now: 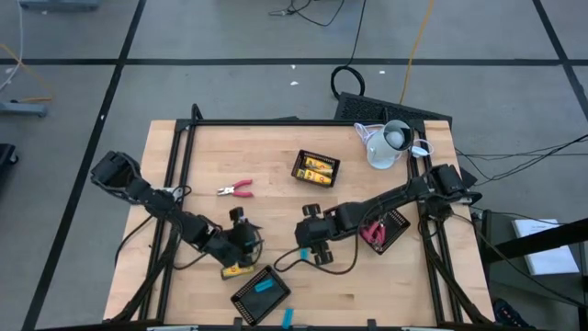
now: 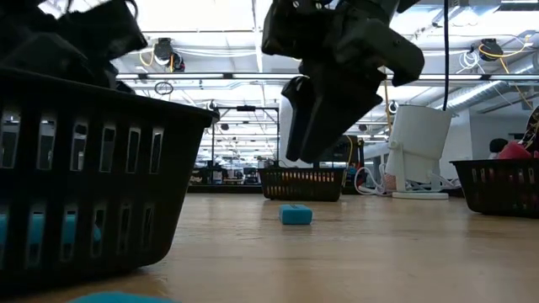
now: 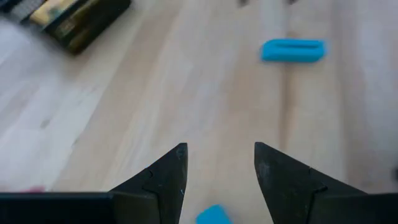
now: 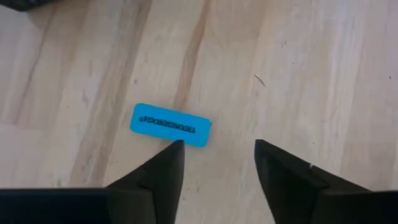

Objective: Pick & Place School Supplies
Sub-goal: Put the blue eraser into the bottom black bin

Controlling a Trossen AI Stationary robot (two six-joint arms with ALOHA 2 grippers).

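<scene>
Bright-blue short oblong piece lies flat on the bare wooden desk, on the near side of the black mesh tray of yellow-and-black oblong blocks. My right jaws hang just above it, spread apart and gripping nothing, with one tip just beside the piece's long edge. In the low view the piece rests alone on the wood in front of that tray. My left jaws, also released and empty, hover on the near side of that tray and to its left, with a second blue piece on the desk just below them. A red-handled scissor-like tool lies left of the tray. A white lamp stands to the tray's right.
</scene>
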